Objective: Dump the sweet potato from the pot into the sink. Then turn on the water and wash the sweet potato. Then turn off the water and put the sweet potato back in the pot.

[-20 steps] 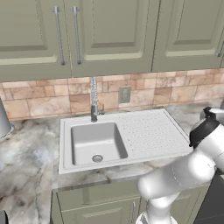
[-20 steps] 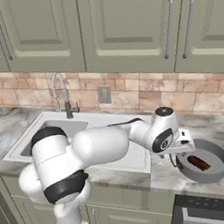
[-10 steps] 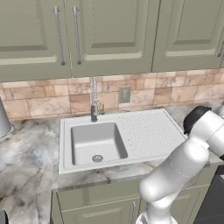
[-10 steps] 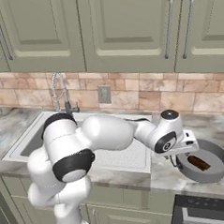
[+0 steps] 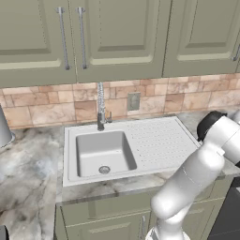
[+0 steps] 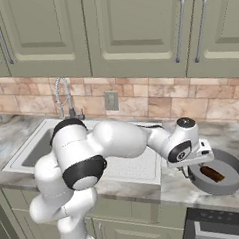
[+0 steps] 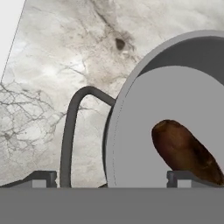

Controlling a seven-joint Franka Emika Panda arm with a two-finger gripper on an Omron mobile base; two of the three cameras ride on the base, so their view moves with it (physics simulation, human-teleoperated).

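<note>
The dark grey pot [image 6: 230, 181] stands on the counter at the far right, with the brown sweet potato [image 6: 212, 173] lying inside it. My gripper [image 6: 187, 172] hangs just at the pot's left rim. In the hand view the gripper [image 7: 111, 178] is open, and its fingertips [image 7: 41, 177] stand wide apart on either side of the pot's rim [image 7: 120, 109] and near its looped handle [image 7: 70, 127]. The sweet potato [image 7: 186, 151] rests on the pale pot floor by the right tip. The sink [image 5: 89, 147] with its chrome faucet [image 5: 101, 108] lies to the left; no water runs.
The dotted drainboard [image 5: 159, 138] lies between the basin and the pot. A pale grey cylinder [image 5: 3, 129] stands at the counter's left edge. A stove edge [image 6: 218, 225] sits below the pot. Wall cabinets hang above the tiled backsplash.
My hand has moved a little right and down, closer to the pot's left rim, while the arm's elbow has swung. Pot and sweet potato have not moved.
</note>
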